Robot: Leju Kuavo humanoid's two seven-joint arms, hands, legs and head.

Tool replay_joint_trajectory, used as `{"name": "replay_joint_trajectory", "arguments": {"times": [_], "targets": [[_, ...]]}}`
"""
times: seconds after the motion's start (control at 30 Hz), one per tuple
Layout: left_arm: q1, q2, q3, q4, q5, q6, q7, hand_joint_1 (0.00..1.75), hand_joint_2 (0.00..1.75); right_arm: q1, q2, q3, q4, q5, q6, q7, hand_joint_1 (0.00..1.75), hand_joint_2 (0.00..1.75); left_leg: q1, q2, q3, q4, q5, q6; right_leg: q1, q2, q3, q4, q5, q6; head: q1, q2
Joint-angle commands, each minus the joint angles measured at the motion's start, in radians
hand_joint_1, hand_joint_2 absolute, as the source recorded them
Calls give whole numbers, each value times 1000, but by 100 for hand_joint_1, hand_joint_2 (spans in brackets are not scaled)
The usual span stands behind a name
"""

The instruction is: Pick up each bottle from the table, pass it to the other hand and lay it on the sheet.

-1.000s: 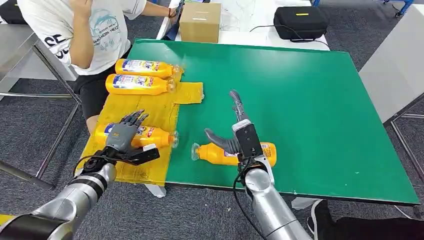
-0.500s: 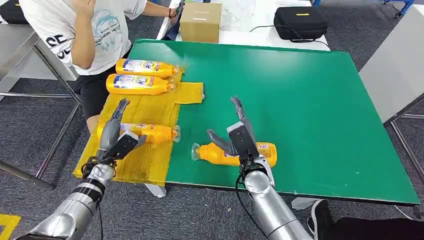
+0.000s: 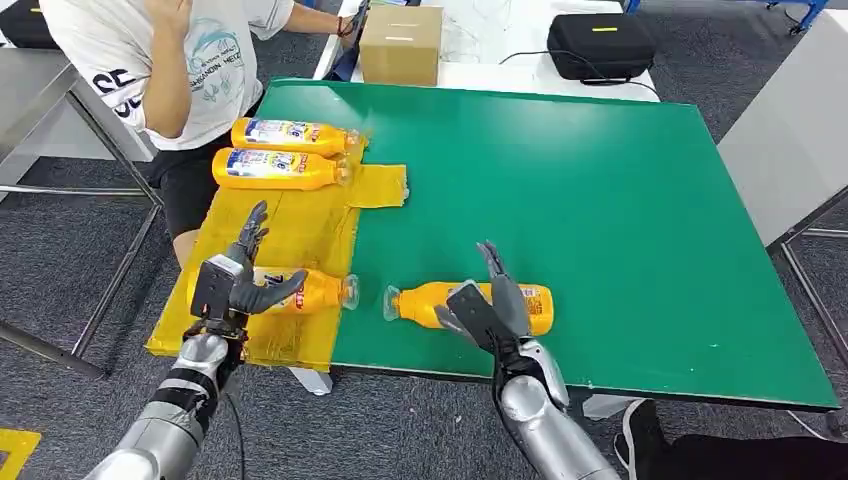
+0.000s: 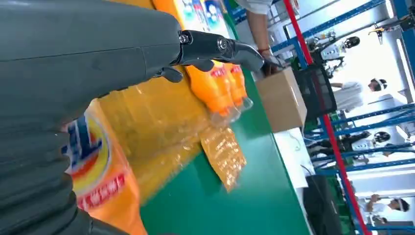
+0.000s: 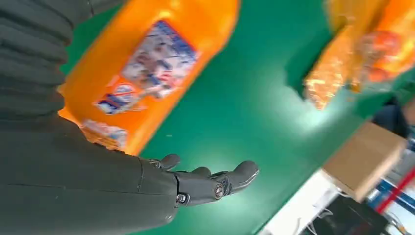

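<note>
Since a second ago my right hand (image 3: 490, 310) has dropped lower and nearer the table's near edge, and my left hand (image 3: 232, 283) has turned upright over the sheet.

Right hand: fingers (image 5: 215, 183) spread, holding nothing, hovering over the orange bottle (image 3: 465, 305) that lies on its side on the green table (image 3: 620, 200), cap end pointing toward the sheet. Contact with the bottle: cannot tell.

Left hand: fingers (image 4: 220, 49) apart, empty, above the near bottle on the sheet (image 3: 310, 291), which lies on its side on the yellow sheet (image 3: 300, 225).

Two more bottles (image 3: 280, 152) lie side by side at the sheet's far end, next to a seated person (image 3: 170, 60). A cardboard box (image 3: 400, 44) and a black case (image 3: 600, 42) sit beyond the table.
</note>
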Motion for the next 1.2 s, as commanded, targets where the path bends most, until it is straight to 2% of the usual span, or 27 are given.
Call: {"name": "replay_joint_trajectory", "arguments": {"times": [0.03,0.13,0.3,0.5,0.67,0.8,0.83,0.87,0.9,0.93,0.97,1.0,1.1,1.17,1.2], "targets": [[-37,-46,62,36,-8,-14,3,0,175,-23,-29,-19,77,13,12,1,0,175,1,-1,4,0,-2,-1,1,-1,4,0,-2,-1,0,0],[-51,-68,81,52,-29,-38,3,0,175,-27,-56,-16,110,89,38,54,0,175,1,-2,4,-1,-1,-1,1,-2,4,-1,-2,-1,0,0],[-56,-82,90,58,-35,-59,3,0,175,-30,-71,-41,143,109,58,71,0,175,1,-2,6,-1,-2,-1,1,-3,6,-1,-3,-1,0,0],[-64,-90,108,70,-30,-122,3,0,175,-89,-114,-23,217,221,124,115,0,175,0,-2,5,0,-1,-1,0,-3,6,-1,-2,-1,0,0],[-83,-94,99,85,-30,-171,3,0,175,-214,-189,41,343,242,322,123,0,175,0,-1,3,0,0,0,0,-1,4,-1,0,0,0,0],[-95,-98,94,99,-17,-205,3,0,175,-289,-231,91,408,253,417,111,0,175,0,-3,7,0,0,0,1,-3,8,-2,-1,0,0,0],[-96,-100,91,99,-14,-212,3,0,175,-320,-246,114,424,260,453,110,5,175,0,-3,7,0,1,1,0,-3,8,-1,0,0,0,0],[-98,-101,89,102,-12,-218,3,0,175,-343,-256,127,433,262,476,108,101,175,1,-4,9,-1,1,1,1,-3,10,-2,0,0,0,0],[-100,-103,86,104,-10,-224,3,0,175,-363,-263,137,441,261,503,104,133,175,0,-4,8,0,1,1,0,-2,9,-1,0,0,0,0],[-100,-103,86,104,-10,-223,3,0,175,-369,-265,138,441,259,508,103,133,175,0,-3,7,0,2,2,0,-2,9,-1,1,1,0,0],[-106,-103,83,113,-4,-240,3,0,175,-388,-270,152,454,251,547,99,169,175,0,-3,7,0,2,2,-1,-1,8,-1,2,2,0,0],[-108,-103,78,114,-6,-238,3,0,175,-409,-282,164,463,235,592,89,175,175,0,-4,8,0,2,1,-1,-2,9,-1,1,1,0,0],[-139,-108,63,153,7,-274,3,0,175,-504,-330,202,497,169,765,64,175,175,-2,-3,7,1,2,2,-2,-1,8,1,1,2,0,0],[-157,-112,38,164,8,-289,3,0,175,-591,-363,224,535,81,926,54,175,175,-3,-3,5,1,3,3,-3,-2,6,1,2,3,0,0],[-166,-114,31,174,14,-282,3,0,175,-611,-386,248,520,51,954,55,175,175,-3,-4,5,3,2,2,-3,-3,6,2,1,3,0,0]]}}
